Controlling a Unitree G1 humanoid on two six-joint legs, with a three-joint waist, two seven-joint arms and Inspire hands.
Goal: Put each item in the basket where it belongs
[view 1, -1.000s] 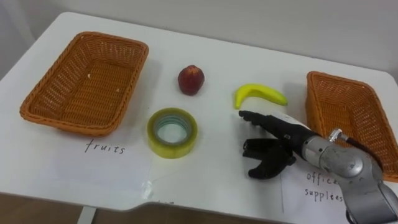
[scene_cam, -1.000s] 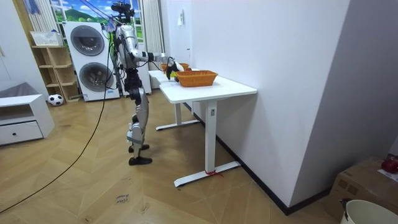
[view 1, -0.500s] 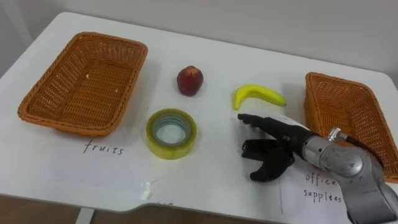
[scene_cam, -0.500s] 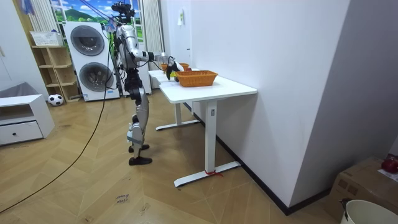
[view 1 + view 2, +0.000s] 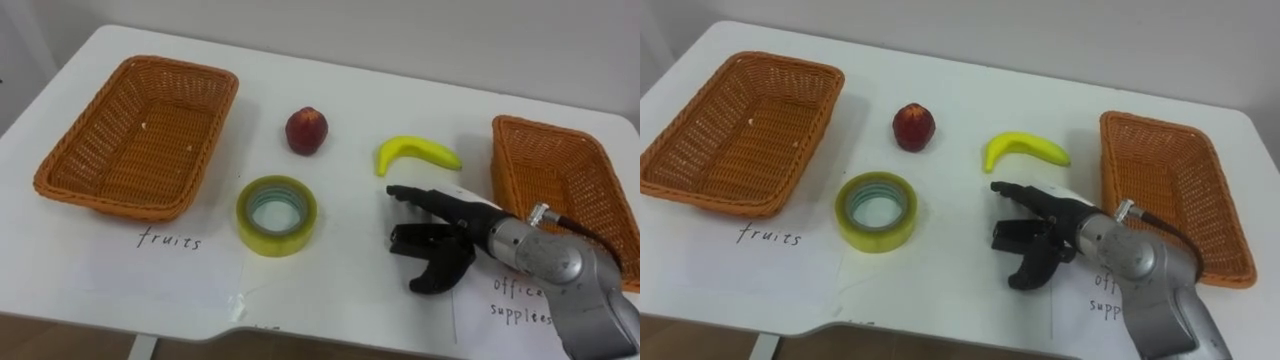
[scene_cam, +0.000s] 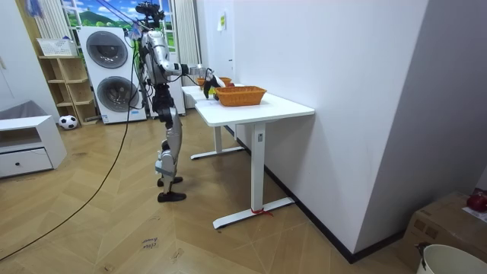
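A yellow banana [image 5: 417, 153] lies on the white table [image 5: 350, 270], just left of the right wicker basket [image 5: 565, 190] labelled office supplies. A red peach [image 5: 306, 130] sits near the middle, and a roll of yellow tape [image 5: 277, 213] lies in front of it. The left wicker basket [image 5: 138, 133], labelled fruits, holds nothing. My right hand [image 5: 440, 230] hovers low over the table just in front of the banana, open, its fingers spread and holding nothing. In the right eye view the right hand [image 5: 1040, 240] is below the banana [image 5: 1025, 150].
Paper labels lie by the table's near edge: one [image 5: 170, 238] under the left basket, one [image 5: 515, 300] under my right arm. In the room view I stand at the table's [image 6: 259, 106] long side, with washing machines [image 6: 110, 65] behind me.
My right hand has shifted slightly to the right and toward the near edge. The fruit, tape and baskets have not moved.
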